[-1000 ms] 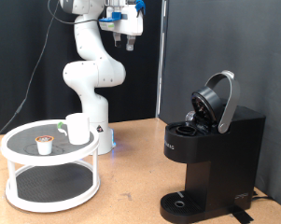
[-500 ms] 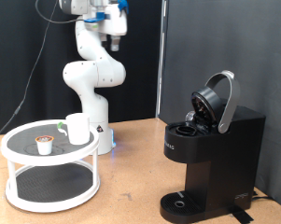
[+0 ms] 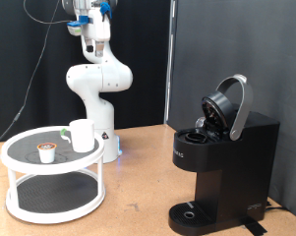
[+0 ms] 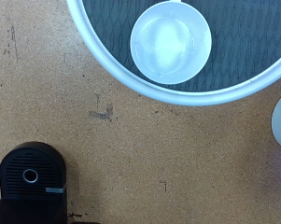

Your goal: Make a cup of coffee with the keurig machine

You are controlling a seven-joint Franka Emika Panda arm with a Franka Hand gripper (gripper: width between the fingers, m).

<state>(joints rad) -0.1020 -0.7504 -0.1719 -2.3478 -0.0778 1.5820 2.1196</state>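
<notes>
Has swung the two-finger gripper [image 3: 92, 41] high across toward the exterior view's left, to above the bare table beside the round white two-shelf stand [image 3: 49, 169]. It is open. Looks down on the plain white mug [image 3: 82, 135] on the top shelf, well apart from the black boxy coffee machine [image 3: 226, 147] with its lid up, so no cup picked up yet.

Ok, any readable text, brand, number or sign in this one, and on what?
Nothing legible.
Machine: a small pale mark on its front at the exterior view's left, likely a brand, too small to read.
Machine base in the wrist view: a small light strip, blurred, unreadable.
Cup, pod, tray: no text visible.
Gripper: up high at the exterior view's top, no markings legible.
</notes>
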